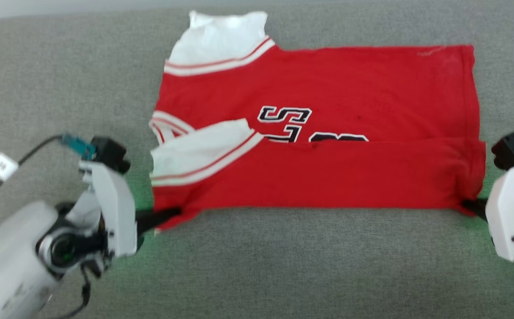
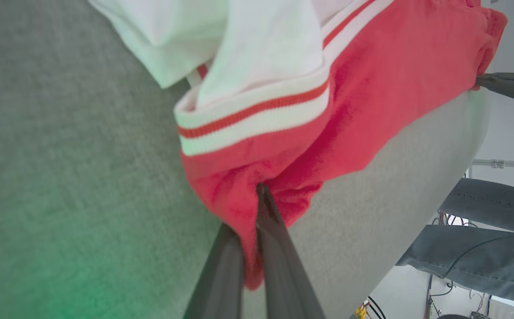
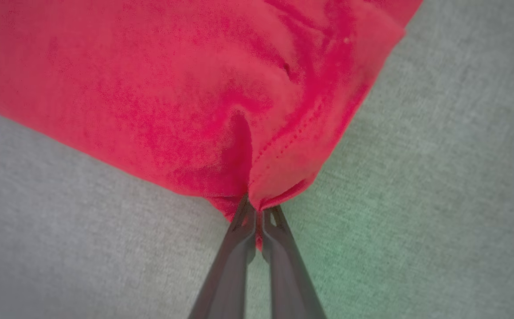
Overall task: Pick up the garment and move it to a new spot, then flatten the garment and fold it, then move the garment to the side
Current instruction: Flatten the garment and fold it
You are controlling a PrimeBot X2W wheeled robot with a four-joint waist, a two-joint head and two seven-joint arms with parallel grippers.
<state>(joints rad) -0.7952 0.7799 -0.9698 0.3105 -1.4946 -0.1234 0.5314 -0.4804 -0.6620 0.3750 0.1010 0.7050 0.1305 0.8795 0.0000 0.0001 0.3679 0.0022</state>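
Observation:
The garment (image 1: 319, 133), a red jersey with white sleeves and striped trim, lies spread on the grey cloth surface, its near part folded over so the dark lettering is half covered. My left gripper (image 1: 174, 212) is shut on the garment's near left corner (image 2: 239, 195), with red cloth bunched between the fingers (image 2: 279, 248). My right gripper (image 1: 467, 204) is shut on the near right corner (image 3: 257, 177), the hem pinched at the fingertips (image 3: 241, 221). In the left wrist view my right gripper's fingers (image 2: 505, 84) show at the garment's far end.
The grey cloth surface (image 1: 283, 266) stretches around the garment on every side. A cable with a white tag (image 1: 1, 166) trails by my left arm. A person's legs in jeans (image 2: 483, 248) are past the surface's edge in the left wrist view.

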